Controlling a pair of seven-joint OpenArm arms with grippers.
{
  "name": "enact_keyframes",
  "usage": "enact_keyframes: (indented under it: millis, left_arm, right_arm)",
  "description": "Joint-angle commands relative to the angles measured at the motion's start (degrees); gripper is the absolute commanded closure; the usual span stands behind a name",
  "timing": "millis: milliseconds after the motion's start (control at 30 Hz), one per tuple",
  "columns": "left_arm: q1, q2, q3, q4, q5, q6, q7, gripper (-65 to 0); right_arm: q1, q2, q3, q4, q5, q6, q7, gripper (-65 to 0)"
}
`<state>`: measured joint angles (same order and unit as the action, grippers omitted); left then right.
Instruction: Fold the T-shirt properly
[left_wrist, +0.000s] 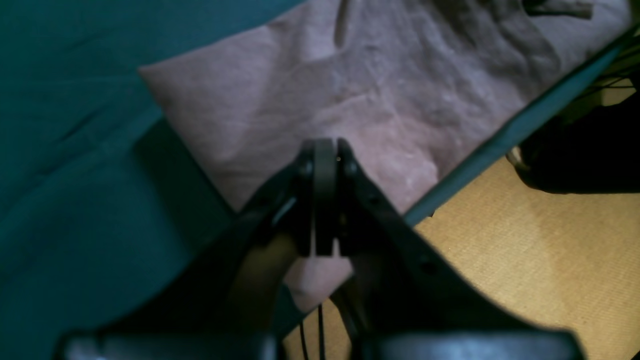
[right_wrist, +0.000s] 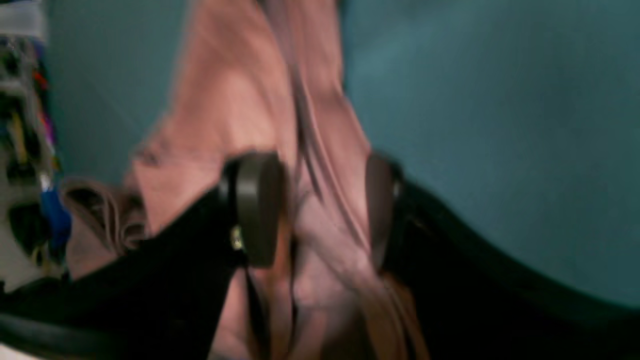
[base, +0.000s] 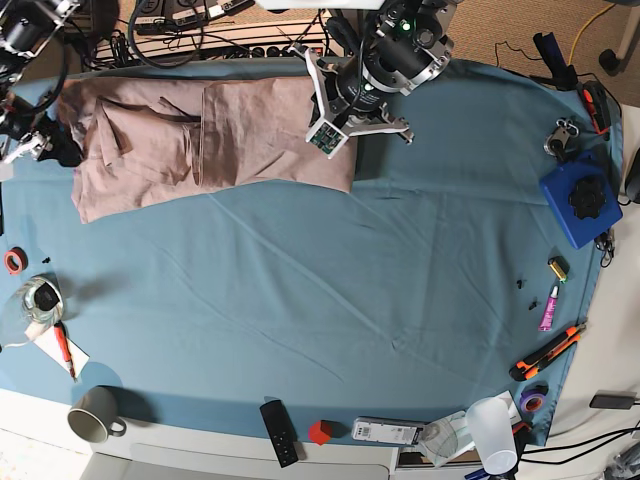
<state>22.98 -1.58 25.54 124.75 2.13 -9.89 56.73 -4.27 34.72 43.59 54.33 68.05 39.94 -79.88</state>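
My left pincer (left_wrist: 325, 165) is sitting closed over the T-shirt (base: 210, 140) at the table's (base: 400, 300) far edge. Right pincer (right_wrist: 310, 210) is gaping around bunched fabric, probably not clamping; view's blurry.

A teal-blue cloth (base: 330, 300) covers the bench (base: 20, 412), creased in long shallow folds and rounded at the right end. Beyond the far edge lies a smooth tan surface, with a tangle of black cables (base: 190, 40) and a power strip (base: 185, 10) along it. Around the cloth's edges sit a blue box (base: 578, 203), a grey mug (base: 95, 413), a clear plastic cup (base: 494, 430), a black remote (base: 279, 432), a small red block (base: 319, 432) and an orange utility knife (base: 548, 350). The light is even, with soft shadows.
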Motion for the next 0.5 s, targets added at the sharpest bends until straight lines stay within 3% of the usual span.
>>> enact_keyframes:
  millis: [0,133,300,467]
  left_arm:
    - [0.0,0.5,0.3,0.9,-0.4,-0.2,-1.3,0.0]
    - [0.0,0.5,0.3,0.9,-0.4,-0.2,-1.7,0.0]
    - [0.0,0.5,0.3,0.9,-0.4,-0.2,-2.6,0.0]
    - [0.0,0.5,0.3,0.9,-0.4,-0.2,-2.8,0.0]
  right_arm:
    - [0.5,1.0,0.3,0.7,-1.5,0.1,-0.1,-28.4]
    - [0.1,-1.0,-1.6,0.7,-2.5,0.1,-0.1,-28.4]
    - [-0.5,-1.1,-7.9,0.7,1.6,0.1,-0.1,-28.4]
    - [-0.5,-1.1,-13.6,0.7,2.0,0.1,-0.1,-28.4]
